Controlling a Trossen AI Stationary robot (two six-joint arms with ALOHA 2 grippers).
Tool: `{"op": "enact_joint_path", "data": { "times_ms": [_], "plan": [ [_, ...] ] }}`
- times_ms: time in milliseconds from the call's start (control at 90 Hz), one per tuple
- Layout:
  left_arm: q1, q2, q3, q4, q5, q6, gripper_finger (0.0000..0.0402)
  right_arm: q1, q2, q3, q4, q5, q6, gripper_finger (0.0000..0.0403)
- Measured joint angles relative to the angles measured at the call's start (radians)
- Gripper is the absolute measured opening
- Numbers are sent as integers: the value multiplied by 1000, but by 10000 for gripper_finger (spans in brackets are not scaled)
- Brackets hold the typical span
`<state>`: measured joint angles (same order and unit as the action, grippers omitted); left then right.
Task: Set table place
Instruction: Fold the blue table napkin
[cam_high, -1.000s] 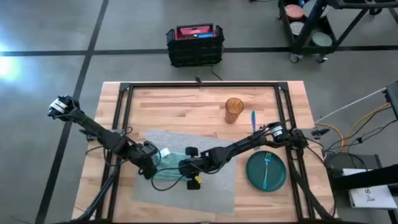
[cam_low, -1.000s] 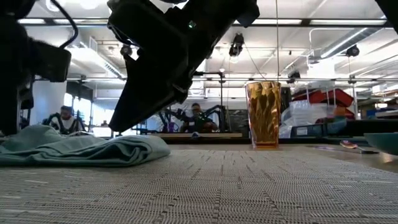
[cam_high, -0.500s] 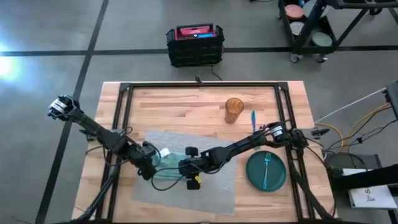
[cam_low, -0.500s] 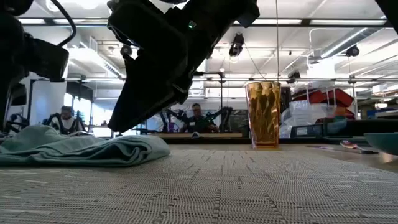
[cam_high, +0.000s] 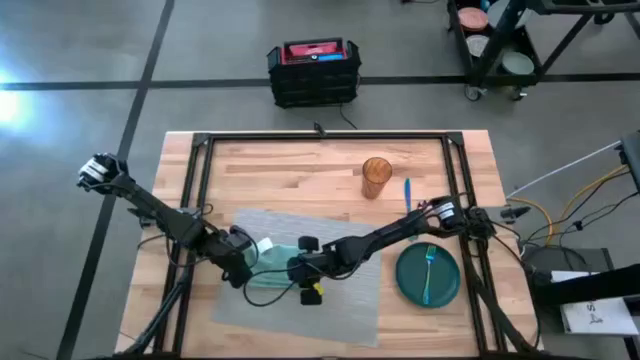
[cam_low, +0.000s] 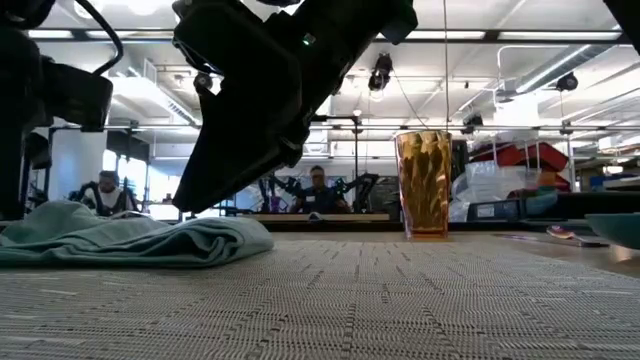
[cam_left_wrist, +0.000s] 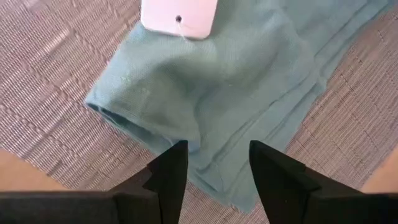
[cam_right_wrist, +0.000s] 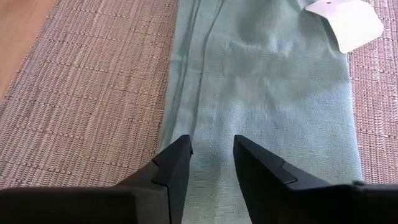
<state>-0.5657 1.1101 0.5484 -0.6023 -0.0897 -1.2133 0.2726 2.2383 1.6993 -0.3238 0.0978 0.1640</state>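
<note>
A light teal napkin (cam_high: 268, 282) with a white tag (cam_left_wrist: 180, 15) lies bunched on the grey placemat (cam_high: 335, 300), which lies flat on the wooden table (cam_high: 290, 170). My left gripper (cam_high: 243, 262) stands open over the napkin's left end (cam_left_wrist: 155, 93), its fingers on either side of a fold. My right gripper (cam_high: 300, 268) is open over the napkin's right part (cam_right_wrist: 267, 93). In the low view its tip (cam_low: 188, 203) hangs just above the cloth (cam_low: 130, 240).
A dark green plate (cam_high: 428, 275) with a teal fork (cam_high: 428, 268) sits right of the placemat. An amber cup (cam_high: 376, 176) and a blue utensil (cam_high: 407, 192) stand farther back. Black frame rails (cam_high: 320, 140) run round the table top.
My left gripper is in the same place as before. The napkin lies as before.
</note>
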Motion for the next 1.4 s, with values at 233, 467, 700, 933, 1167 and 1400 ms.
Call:
{"op": "enact_joint_path", "data": {
  "times_ms": [233, 467, 700, 933, 1167, 1400],
  "plan": [
    [-74, -47, 0, -6, -49, -49, 117, 0, 0, 0, 0, 0, 0, 116],
    [-82, -61, 1, -4, -156, -19, 108, 0, 0, -1, 0, 0, 0, 101],
    [-81, -57, 0, 3, -141, -30, 139, 0, 0, -1, -1, -1, -1, 90],
    [-81, -55, 0, -1, -137, -27, 178, -2, -7, -1, -8, -74, 0, 103],
    [-81, -55, -1, 2, -137, -27, 176, -3, -75, -2, -69, -80, 8, 144],
    [-81, -48, -1, 4, -136, -26, 165, -3, -116, -84, -52, -78, 9, 184]
  ]
}}
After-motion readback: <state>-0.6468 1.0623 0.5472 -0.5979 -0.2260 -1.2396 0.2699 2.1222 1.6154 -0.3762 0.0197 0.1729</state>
